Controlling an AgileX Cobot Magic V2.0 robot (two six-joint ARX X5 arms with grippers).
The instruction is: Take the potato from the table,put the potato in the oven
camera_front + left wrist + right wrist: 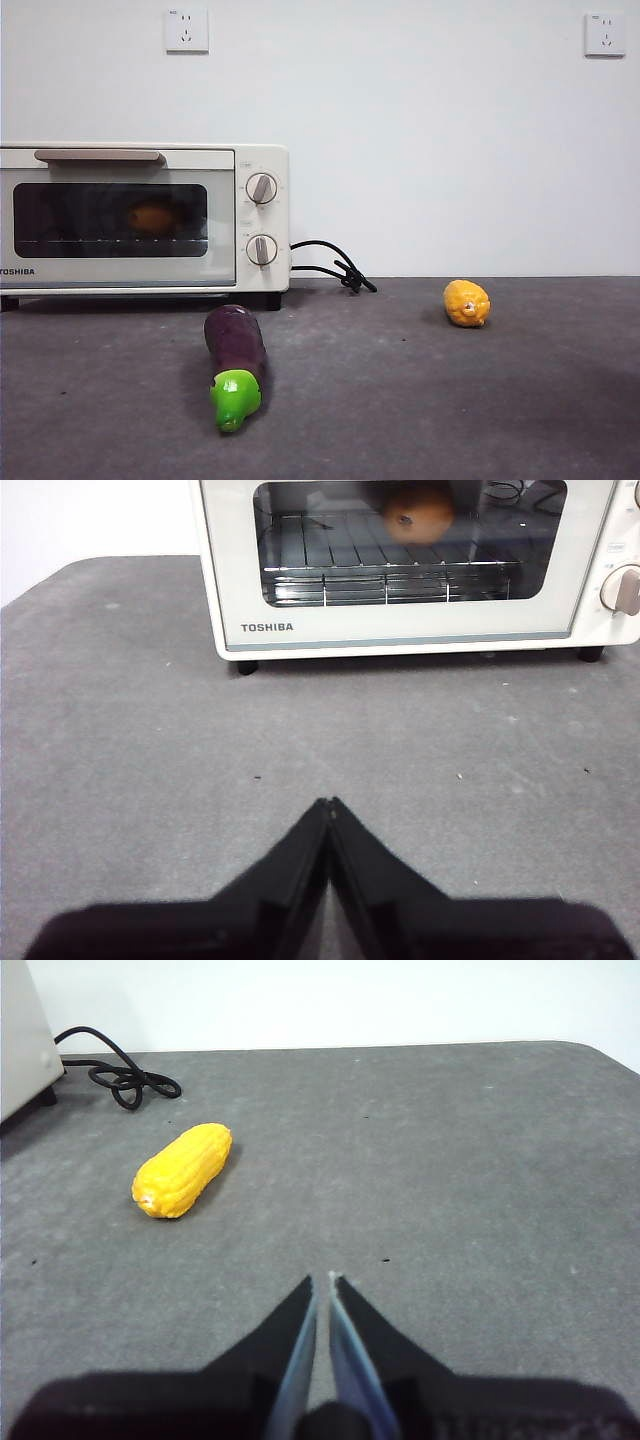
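Note:
The tan-brown potato [152, 217] lies inside the cream-white Toshiba oven [140, 268], seen through the dark glass of its closed door. In the left wrist view the potato [418, 515] rests on the wire rack inside the oven [400, 628]. My left gripper [328, 802] is shut and empty, hovering over the grey table [150, 730] a short way in front of the oven door. My right gripper [322, 1278] is shut too, holding nothing, over bare table [480, 1160] well away from the oven. Neither arm shows in the front view.
A purple eggplant with a green cap [235, 345] lies on the table in front of the oven. A lumpy yellow corn-like piece [467, 302] [183, 1170] sits to the right. The oven's black cable [335, 262] [120, 1080] coils by the wall.

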